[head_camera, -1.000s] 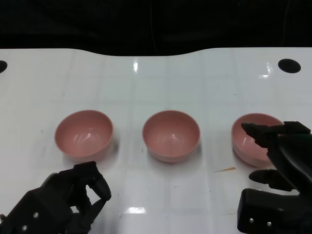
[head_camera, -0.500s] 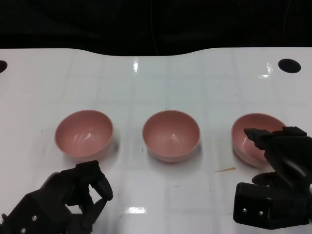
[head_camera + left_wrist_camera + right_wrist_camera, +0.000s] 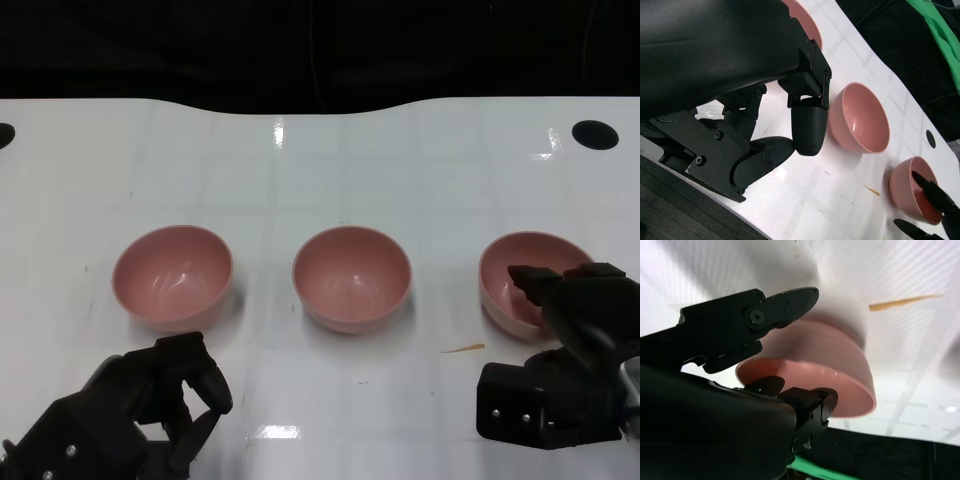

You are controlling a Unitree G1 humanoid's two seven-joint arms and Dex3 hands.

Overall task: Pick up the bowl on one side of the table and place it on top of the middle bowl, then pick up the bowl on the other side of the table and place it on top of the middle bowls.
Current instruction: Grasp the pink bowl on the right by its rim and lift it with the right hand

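Surface: white glossy bench (image 3: pixel 330 170), dark backdrop behind its far edge; you see a black round hole (image 3: pixel 594 134) near the far right corner.
Right bowl (image 3: pixel 512 280): pink, upright, resting on the bench at the right end of the row. Note that the right hand covers its near right part in the head view.
Right hand (image 3: pixel 565 350): fingers (image 3: pixel 545 285) reach over the right bowl's rim; the right wrist view shows one finger inside the rim and another along the outer wall. You cannot tell from these views whether the fingers actually press on the bowl.
Middle bowl (image 3: pixel 351 276): pink, upright, alone at the centre of the row, well apart from both neighbours.
Left bowl (image 3: pixel 172 275): pink, upright, at the left end of the row, untouched.
Left hand (image 3: pixel 140 410): low at the near left edge, short of the left bowl. Fingers curled inward, holding nothing.
Debris: you see a thin orange sliver (image 3: pixel 463 348) on the bench, between the middle bowl and the right hand.
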